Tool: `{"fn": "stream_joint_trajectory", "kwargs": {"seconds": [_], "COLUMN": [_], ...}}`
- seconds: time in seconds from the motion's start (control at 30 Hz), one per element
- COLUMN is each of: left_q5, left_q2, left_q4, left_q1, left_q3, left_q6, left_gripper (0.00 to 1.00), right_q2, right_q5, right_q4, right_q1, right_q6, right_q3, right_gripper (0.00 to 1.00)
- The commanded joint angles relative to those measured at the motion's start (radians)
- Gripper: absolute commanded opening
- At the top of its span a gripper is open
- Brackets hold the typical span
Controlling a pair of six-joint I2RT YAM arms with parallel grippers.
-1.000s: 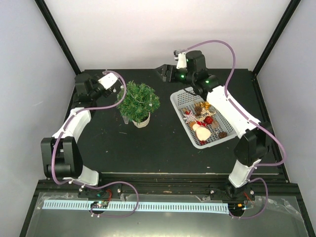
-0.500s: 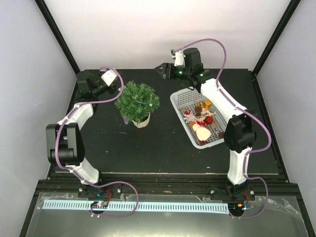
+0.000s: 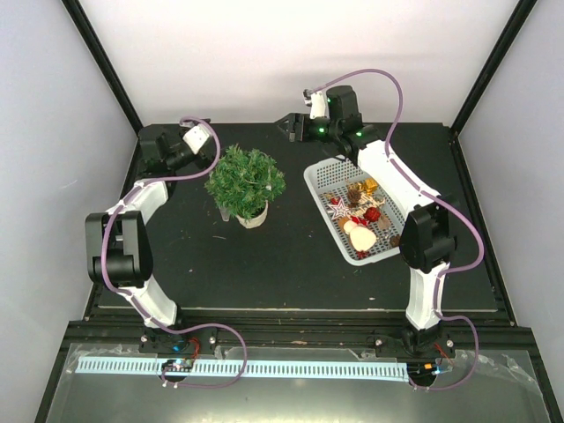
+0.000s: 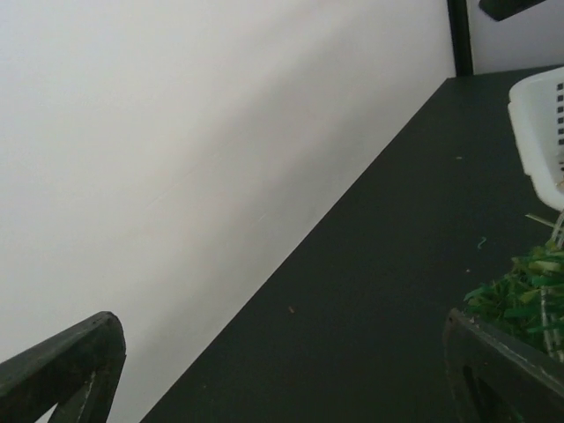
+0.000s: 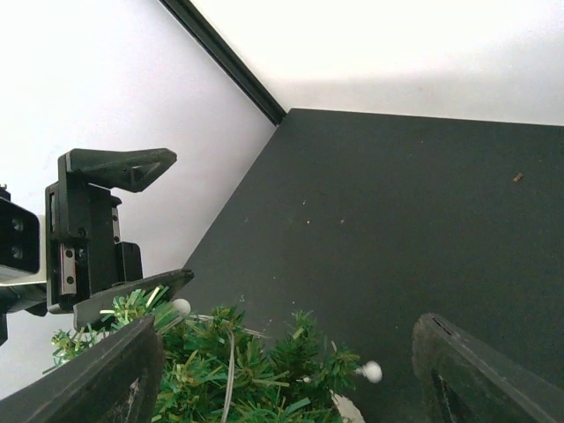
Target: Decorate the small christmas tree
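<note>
The small christmas tree (image 3: 247,179) stands in its white pot (image 3: 254,217) left of the table's middle. In the right wrist view a pale cord with small white beads (image 5: 371,372) lies across the tree (image 5: 256,374). My left gripper (image 3: 209,156) hovers at the tree's upper left side, open and holding nothing; the right wrist view shows it as the left gripper (image 5: 150,229) with its jaws spread beside the needles. My right gripper (image 3: 289,129) hangs behind the tree toward the back wall, open and empty. The tree's edge (image 4: 529,295) shows in the left wrist view.
A white basket (image 3: 319,179) with several ornaments, among them a red star, red balls and a gold box, sits right of the tree. The basket's corner (image 4: 539,132) appears in the left wrist view. Walls close the table at the back and left.
My left gripper has gone from shut to wide open beside the tree, and it has shifted slightly toward the tree. The right arm pulled its elbow in and its gripper shifted slightly toward the back.
</note>
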Motion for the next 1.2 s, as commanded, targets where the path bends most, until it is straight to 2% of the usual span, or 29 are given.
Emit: {"fn": "stream_joint_trajectory", "kwargs": {"seconds": [0.0, 0.23, 0.57, 0.67, 0.77, 0.83, 0.93, 1.17], "left_q5": [-0.041, -0.177, -0.159, -0.187, -0.215, -0.191, -0.135, 0.004], "left_q2": [0.005, -0.006, -0.045, -0.049, -0.073, -0.102, -0.189, -0.511], "left_q4": [-0.055, -0.113, -0.180, -0.290, -0.482, -0.651, -0.873, -1.100], "left_q1": [0.016, 0.041, 0.091, 0.116, 0.141, 0.156, 0.159, 0.170], "left_q3": [0.045, 0.090, 0.165, 0.247, 0.347, 0.403, 0.428, 0.278], "left_q6": [0.061, -0.010, -0.199, -0.287, -0.323, -0.316, -0.235, -0.140], "left_gripper": [0.99, 0.99, 0.99, 0.99, 0.99, 0.99, 0.99, 0.99], "right_q2": [-0.041, -0.090, -0.166, -0.180, -0.193, -0.225, -0.319, -0.571], "right_q5": [-0.005, 0.062, 0.137, 0.262, 0.413, 0.464, 0.474, 0.481], "right_q4": [0.015, -0.049, -0.077, -0.170, -0.304, -0.352, -0.325, -0.299], "right_q1": [0.000, -0.001, -0.001, -0.001, -0.003, -0.003, -0.002, 0.005], "right_q6": [-0.007, -0.036, -0.025, -0.013, -0.001, 0.022, 0.051, 0.106], "right_q3": [-0.009, -0.031, -0.092, -0.091, -0.111, -0.186, -0.379, -0.778], "right_gripper": [0.79, 0.79, 0.79, 0.79, 0.79, 0.79, 0.82, 0.84]}}
